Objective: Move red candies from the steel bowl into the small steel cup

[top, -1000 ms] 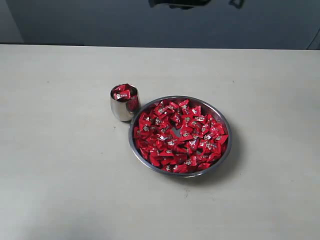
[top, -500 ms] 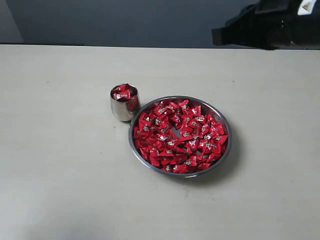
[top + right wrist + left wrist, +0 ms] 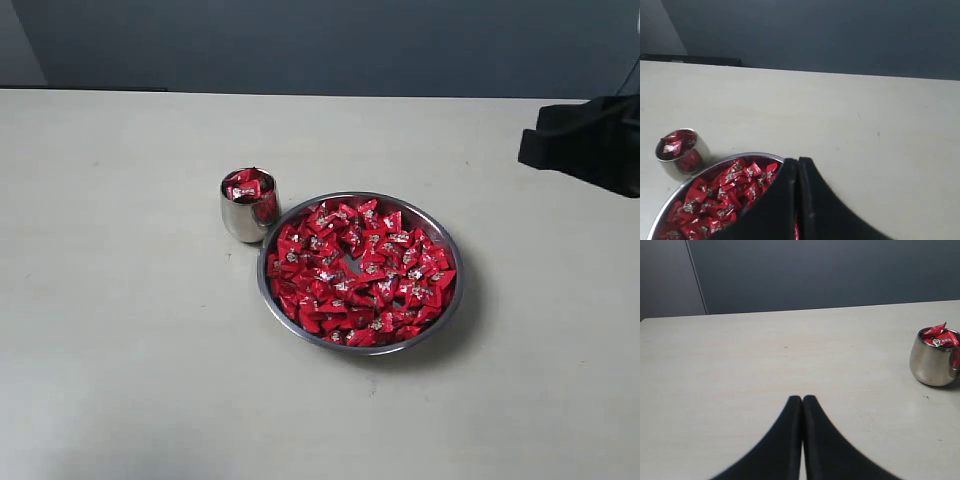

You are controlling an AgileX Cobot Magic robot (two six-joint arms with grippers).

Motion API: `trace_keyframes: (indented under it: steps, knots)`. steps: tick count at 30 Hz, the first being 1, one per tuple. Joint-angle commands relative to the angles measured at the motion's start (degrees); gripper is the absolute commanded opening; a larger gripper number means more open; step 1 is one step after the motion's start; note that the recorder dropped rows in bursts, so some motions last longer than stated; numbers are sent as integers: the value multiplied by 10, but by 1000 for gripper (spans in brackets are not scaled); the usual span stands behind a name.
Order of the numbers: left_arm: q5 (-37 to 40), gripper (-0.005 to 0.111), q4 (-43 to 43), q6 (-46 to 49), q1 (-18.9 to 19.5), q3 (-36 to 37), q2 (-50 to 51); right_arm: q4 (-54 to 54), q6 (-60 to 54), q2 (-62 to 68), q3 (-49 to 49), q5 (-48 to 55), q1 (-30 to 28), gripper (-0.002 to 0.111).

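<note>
Most red candies (image 3: 360, 275) lie in the steel bowl (image 3: 264, 290). A few fill the small steel cup (image 3: 245, 222) just beside it, maybe touching, so each carry is short. Your left gripper (image 3: 802, 398) and right gripper (image 3: 798, 161) are empty, jaws pressed together.

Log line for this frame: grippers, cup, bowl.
left gripper: shut, empty | right gripper: shut, empty, clear of steel bowl | small steel cup: red candies inside | steel bowl: many candies left
</note>
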Motion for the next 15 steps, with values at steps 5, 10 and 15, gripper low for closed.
trace_keyframes:
  steps: [5, 10, 15]
  knots:
    - [-1, 0, 0, -1, -4, 2, -3, -83, -2, -13, 3, 35, -8, -1]
    - [-1, 0, 0, -1, -4, 2, -3, -127, -2, -13, 3, 42, -8, -1]
    - [-1, 0, 0, -1, -4, 2, -3, -118, 0, -73, 5, 65, -80, -1]
